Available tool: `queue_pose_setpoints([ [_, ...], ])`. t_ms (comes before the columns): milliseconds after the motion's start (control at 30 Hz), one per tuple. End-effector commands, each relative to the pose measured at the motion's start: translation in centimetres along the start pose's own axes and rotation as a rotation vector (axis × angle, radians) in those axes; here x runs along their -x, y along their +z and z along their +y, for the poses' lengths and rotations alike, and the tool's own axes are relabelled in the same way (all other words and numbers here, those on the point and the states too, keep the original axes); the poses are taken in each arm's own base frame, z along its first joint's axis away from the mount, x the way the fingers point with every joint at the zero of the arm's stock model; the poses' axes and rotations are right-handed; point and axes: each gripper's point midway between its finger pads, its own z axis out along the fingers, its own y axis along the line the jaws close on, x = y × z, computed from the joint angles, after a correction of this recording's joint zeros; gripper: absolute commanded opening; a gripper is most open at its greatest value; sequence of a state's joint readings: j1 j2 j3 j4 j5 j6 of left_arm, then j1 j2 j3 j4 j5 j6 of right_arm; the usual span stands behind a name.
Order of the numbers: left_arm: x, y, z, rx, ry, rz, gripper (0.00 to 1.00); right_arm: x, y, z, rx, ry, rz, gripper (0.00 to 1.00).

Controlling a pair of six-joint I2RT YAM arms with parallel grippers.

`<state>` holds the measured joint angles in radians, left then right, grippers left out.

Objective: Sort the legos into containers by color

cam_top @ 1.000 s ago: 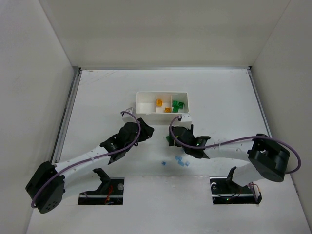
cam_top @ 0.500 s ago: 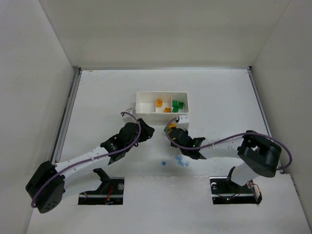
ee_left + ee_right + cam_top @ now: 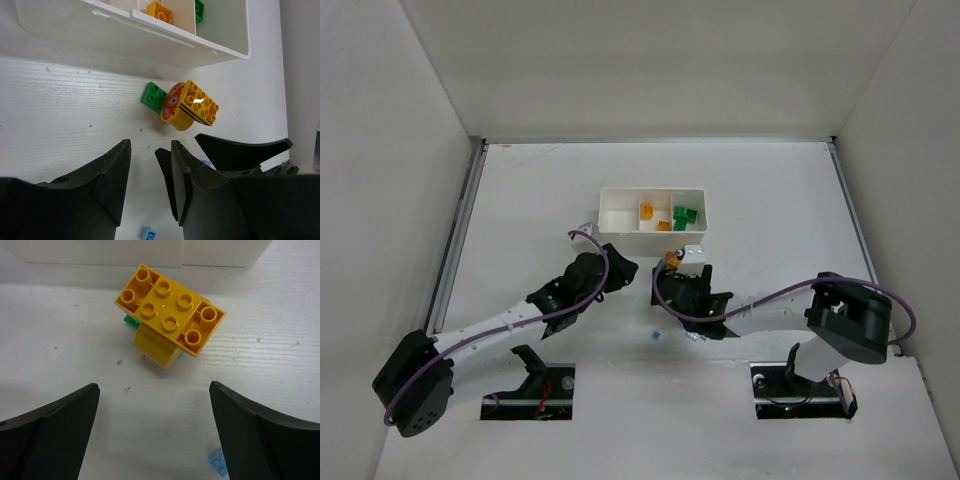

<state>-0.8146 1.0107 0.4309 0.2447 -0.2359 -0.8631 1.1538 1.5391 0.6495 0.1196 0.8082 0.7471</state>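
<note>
The white tray (image 3: 607, 213) has an empty left compartment, orange bricks (image 3: 646, 211) in the middle one and green bricks (image 3: 684, 214) in the right one. A yellow brick (image 3: 170, 315) with a red-patterned face lies tilted on the table just in front of the tray, with a green brick (image 3: 154, 96) touching it. My right gripper (image 3: 154, 390) is wide open and empty just short of the yellow brick. My left gripper (image 3: 150, 150) is open and empty, to the left of both bricks. Small blue bricks (image 3: 695, 337) lie nearer the arm bases.
The tray's front wall (image 3: 150, 35) stands just beyond the yellow brick. The right gripper's black fingers (image 3: 240, 150) show in the left wrist view, close beside my left gripper. One blue brick (image 3: 147, 234) lies to the right of the left gripper, another (image 3: 219, 460) by the right finger.
My right gripper has moved slightly left and faces the yellow brick. The left arm has not moved.
</note>
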Motion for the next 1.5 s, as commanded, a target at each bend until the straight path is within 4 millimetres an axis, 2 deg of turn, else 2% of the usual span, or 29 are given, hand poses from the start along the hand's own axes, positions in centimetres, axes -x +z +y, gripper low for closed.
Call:
queue_pose_setpoints([
  [0,0.3,0.0,-0.2,-0.032,-0.028,-0.024,0.34,2.3,0.6,0.8,-0.056,0.078,-0.085,1.0],
  [200,0.3,-0.3,0.6,-0.043,-0.036,-0.03,0.34,3.3,3.4,-0.5,-0.188,0.117,-0.126,1.0],
  [267,0.3,-0.5,0.8,-0.048,-0.037,-0.029,0.34,3.6,4.1,-0.9,-0.219,0.123,-0.138,0.97],
  [433,0.3,-0.5,1.1,-0.051,-0.037,-0.019,0.34,4.0,5.1,-1.4,-0.268,0.127,-0.174,0.82],
  [567,0.0,-0.5,1.3,-0.047,-0.039,-0.012,0.34,4.0,5.4,-1.4,-0.276,0.127,-0.177,0.6],
  [600,-0.1,-0.5,1.3,-0.048,-0.04,-0.011,0.34,4.1,5.2,-1.4,-0.274,0.13,-0.18,0.55],
  [733,-0.1,-0.5,1.1,-0.048,-0.04,-0.012,0.34,4.6,4.2,-1.5,-0.268,0.12,-0.201,0.47],
  [900,0.0,-0.1,-0.3,-0.081,-0.045,-0.008,0.34,5.8,1.4,-0.6,-0.18,0.102,-0.204,0.45],
  [1000,0.2,0.0,-1.5,-0.108,-0.052,-0.01,0.35,6.9,-0.7,0.3,-0.081,0.116,-0.202,0.43],
  [1167,1.1,-0.2,-3.7,-0.168,-0.129,-0.024,0.43,8.1,-3.4,2.3,0.143,0.175,-0.167,0.4],
  [1300,1.7,-0.5,-5.2,-0.236,-0.232,-0.033,0.45,9.4,-4.0,2.5,0.244,0.245,-0.169,0.38],
  [1467,2.0,-0.4,-6.1,-0.288,-0.314,-0.032,0.45,10.1,-4.6,3.0,0.306,0.28,-0.176,0.38],
])
